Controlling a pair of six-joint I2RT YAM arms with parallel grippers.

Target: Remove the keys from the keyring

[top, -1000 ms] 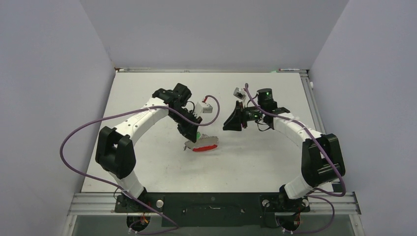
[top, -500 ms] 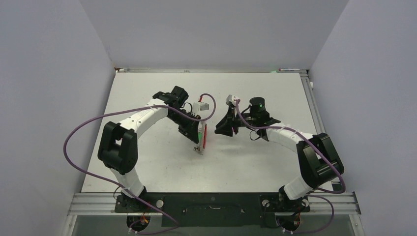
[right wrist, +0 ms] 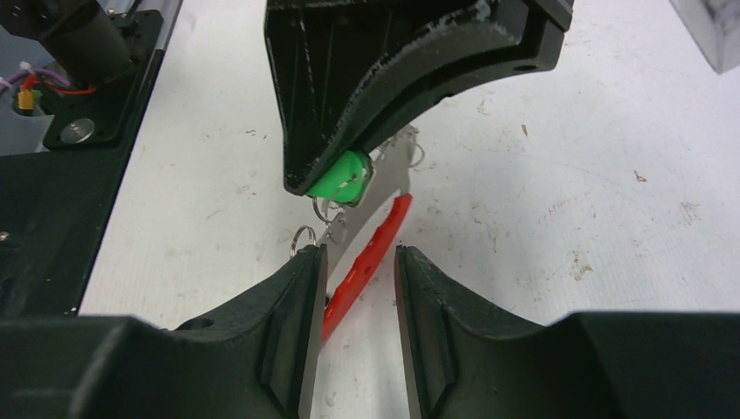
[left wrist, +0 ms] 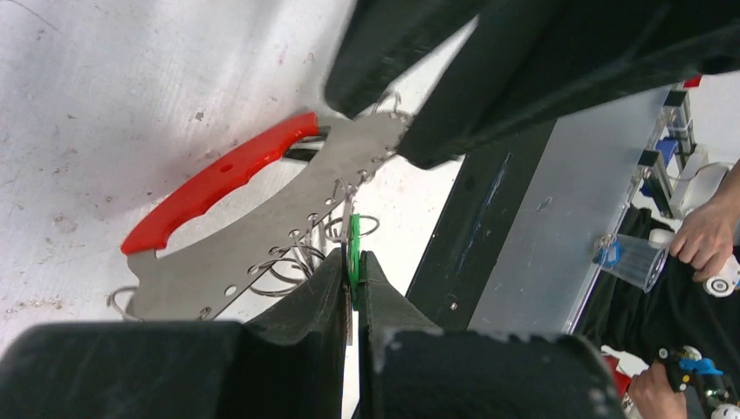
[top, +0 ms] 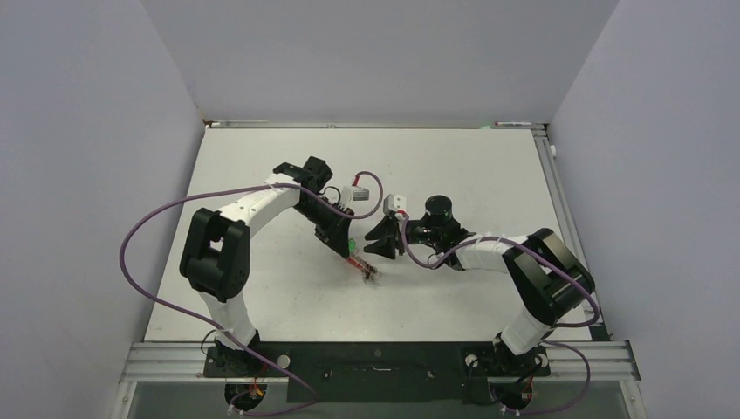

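- Near the middle of the white counter (top: 262,301), slightly toward its near edge, I find the keyring (left wrist: 253,240), a thin silvery metal strip with a bright red crescent-shaped band. It is held up between the two arms.
- Progress: I judge the task to be at an early stage. The green-headed key (right wrist: 340,179) is linked to the strip through small wire loops (left wrist: 297,262). No key lies loose on the counter in any view, and I cannot make out the other keys.
- Left gripper (left wrist: 352,262): clenched on the green-headed key, with the head pinched flat between its fingers.
- Right gripper (right wrist: 358,262): fingers apart, still short of the red band. No contact is evident, so it is grasping nothing.
- Relation: the keyring hangs just below the left gripper. I cannot tell whether its low end touches the counter.
- Remaining, in my judgement: clamp the strip with the right gripper, then work every key off its loop.
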